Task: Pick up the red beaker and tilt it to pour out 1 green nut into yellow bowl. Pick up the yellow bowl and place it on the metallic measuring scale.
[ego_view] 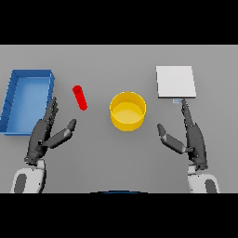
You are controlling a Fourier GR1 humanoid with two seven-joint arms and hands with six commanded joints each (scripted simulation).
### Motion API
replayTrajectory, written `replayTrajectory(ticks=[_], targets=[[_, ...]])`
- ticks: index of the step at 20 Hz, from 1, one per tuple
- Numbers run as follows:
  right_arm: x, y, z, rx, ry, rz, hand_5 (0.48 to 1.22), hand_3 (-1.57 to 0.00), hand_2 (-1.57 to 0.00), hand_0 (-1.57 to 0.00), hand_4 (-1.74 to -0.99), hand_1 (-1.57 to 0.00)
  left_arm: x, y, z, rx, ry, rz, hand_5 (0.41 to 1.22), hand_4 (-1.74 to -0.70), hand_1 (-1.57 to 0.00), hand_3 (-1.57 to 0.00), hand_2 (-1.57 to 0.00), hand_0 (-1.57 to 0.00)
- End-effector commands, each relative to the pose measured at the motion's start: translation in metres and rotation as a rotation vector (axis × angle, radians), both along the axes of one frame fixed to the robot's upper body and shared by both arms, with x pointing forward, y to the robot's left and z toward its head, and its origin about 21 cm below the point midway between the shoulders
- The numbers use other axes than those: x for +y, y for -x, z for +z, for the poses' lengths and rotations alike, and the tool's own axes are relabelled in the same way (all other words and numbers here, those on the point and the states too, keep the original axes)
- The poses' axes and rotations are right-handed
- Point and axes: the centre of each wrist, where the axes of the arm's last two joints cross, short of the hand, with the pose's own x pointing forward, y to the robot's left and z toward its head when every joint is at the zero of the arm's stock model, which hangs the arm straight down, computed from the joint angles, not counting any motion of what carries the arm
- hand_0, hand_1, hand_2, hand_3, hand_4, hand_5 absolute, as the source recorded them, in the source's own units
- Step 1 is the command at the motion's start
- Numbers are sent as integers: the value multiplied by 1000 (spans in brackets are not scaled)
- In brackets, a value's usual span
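The yellow bowl [127, 111] sat about mid-bench, upright, w/ nothing I could make out inside it. The red beaker [80, 97] was at roughly 9 o'clock from the bowl, well apart from it, a slim red tube seen from above and leaning a bit, top end toward 11 o'clock; couldn't tell if any nut was in it. The metallic measuring scale [175, 81], a pale square plate w/ a small readout on its near edge, lay at approx 2 o'clock from the bowl, not touching it. A blue tray [28, 74] w/ raised walls stood at the far 9 o'clock side of the grey bench [107, 60], beyond the beaker. The left robot hand [45, 133] was at about 7 o'clock from the beaker, near it but clear of it, fingers straight and pointing to 1 o'clock, thumb spread out to the side, holding nothing; its fingertips sat just beside the middle of the tray's right wall. The right robot hand [191, 135] was at about 4 o'clock from the bowl, fingers likewise straight and apart from the thumb, tips reaching up close to the scale's readout at 12 o'clock, nothing in its grasp.
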Motion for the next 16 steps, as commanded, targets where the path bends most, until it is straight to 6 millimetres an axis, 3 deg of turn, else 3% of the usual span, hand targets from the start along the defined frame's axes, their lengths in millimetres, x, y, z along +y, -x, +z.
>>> replayTrajectory(ticks=[1,6,12,16], targets=[[1,0,-1,4,-12,3,607,1,1,1,-1212,1,-3,-2,-7,7,-4,-13,604,-1163,1,1,1,1],[-3,2,-1,-10,-18,24,631,1,1,1,-1256,1,-21,-34,-24,34,-41,-22,626,-1222,1,1,1,1],[-6,-2,3,-21,-20,17,634,1,1,1,-1278,1,-20,-72,-28,28,-59,-21,668,-1262,1,1,1,1],[-8,-5,2,-14,-26,23,635,1,1,1,-1266,1,-27,-86,-31,31,-58,-41,682,-1280,1,1,1,1]])
